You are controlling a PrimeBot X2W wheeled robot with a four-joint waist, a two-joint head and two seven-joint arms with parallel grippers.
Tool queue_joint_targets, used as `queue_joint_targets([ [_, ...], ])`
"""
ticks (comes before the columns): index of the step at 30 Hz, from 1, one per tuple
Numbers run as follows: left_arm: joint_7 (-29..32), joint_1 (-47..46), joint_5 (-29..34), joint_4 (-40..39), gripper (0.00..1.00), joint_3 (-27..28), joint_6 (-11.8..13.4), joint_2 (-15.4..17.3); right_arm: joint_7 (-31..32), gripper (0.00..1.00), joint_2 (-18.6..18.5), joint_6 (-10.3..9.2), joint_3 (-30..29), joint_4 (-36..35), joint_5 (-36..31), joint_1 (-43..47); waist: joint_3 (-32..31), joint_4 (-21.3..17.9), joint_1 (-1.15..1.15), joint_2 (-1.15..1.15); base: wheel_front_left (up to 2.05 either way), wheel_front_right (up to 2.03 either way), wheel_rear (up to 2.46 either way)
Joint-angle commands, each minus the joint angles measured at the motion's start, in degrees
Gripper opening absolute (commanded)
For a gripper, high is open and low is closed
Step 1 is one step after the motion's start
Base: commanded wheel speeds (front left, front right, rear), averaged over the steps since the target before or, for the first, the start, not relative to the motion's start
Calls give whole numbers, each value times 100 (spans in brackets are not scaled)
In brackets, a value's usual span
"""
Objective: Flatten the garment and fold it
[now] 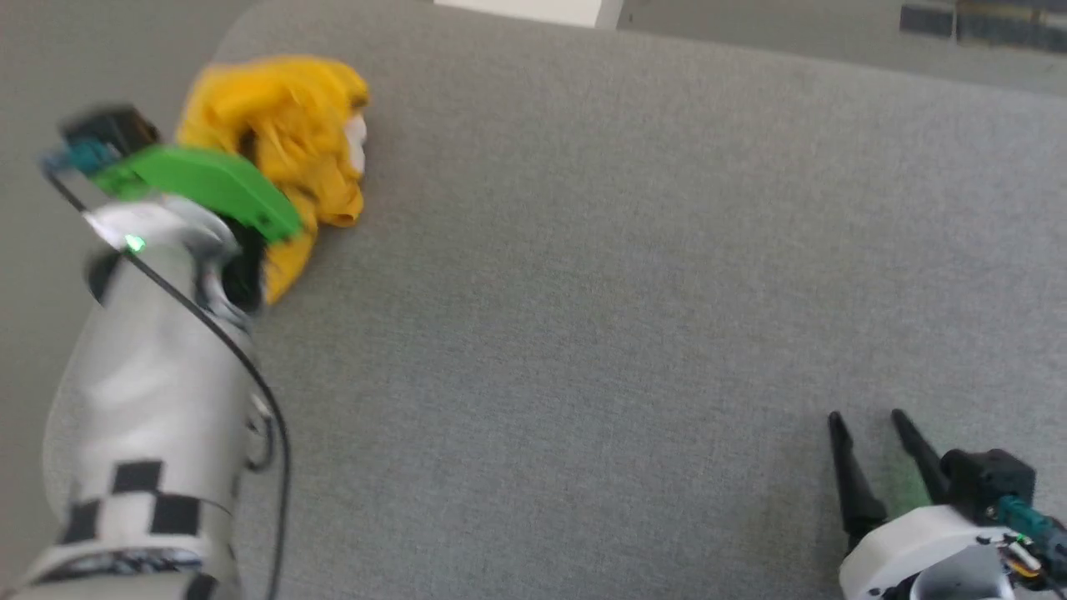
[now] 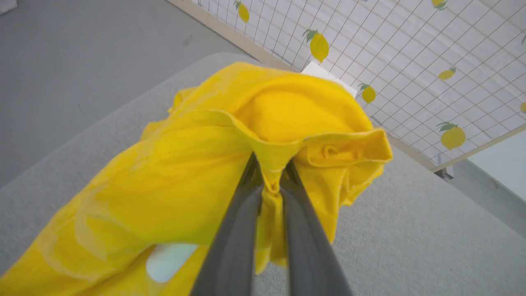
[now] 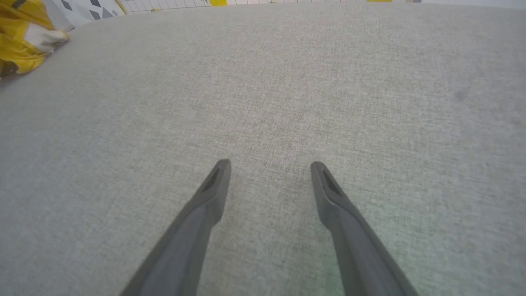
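Yellow shirt sits bunched up near the far left corner of the soft grey top.
The left gripper pinches a fold of the shirt tight, and the cloth is a crumpled lump with a bit of white showing. The right gripper is well apart from it, low over the bare grey top, with its jaws spread wide.

We see the garment in mustard yellow, with a white patch among its folds. The padded surface is a flecked mid-grey weave. The left gripper and right gripper have dark grey fingers. The left arm is silvery white, with a bright green bracket and a black-and-white checker mark. The screen is white with a thin-lined grid and yellow, green-leafed lemons.
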Motion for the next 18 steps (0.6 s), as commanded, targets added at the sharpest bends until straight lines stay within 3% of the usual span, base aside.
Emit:
queue_joint_targets([
  [1,-26,-274,74,-172,0,-48,-77,151,-100,100,-4,-8,52,110,82,-35,-453,20,0,0,0,0,0],
  [9,512,-1146,74,-1390,0,-292,-373,417,-517,100,-4,-8,285,868,373,-131,-1081,-454,0,0,0,0,0],
  [18,1456,-1355,-669,-2427,0,-571,-564,-210,-868,100,-4,-8,187,1475,475,-311,-1466,-1298,0,0,0,0,0],
])
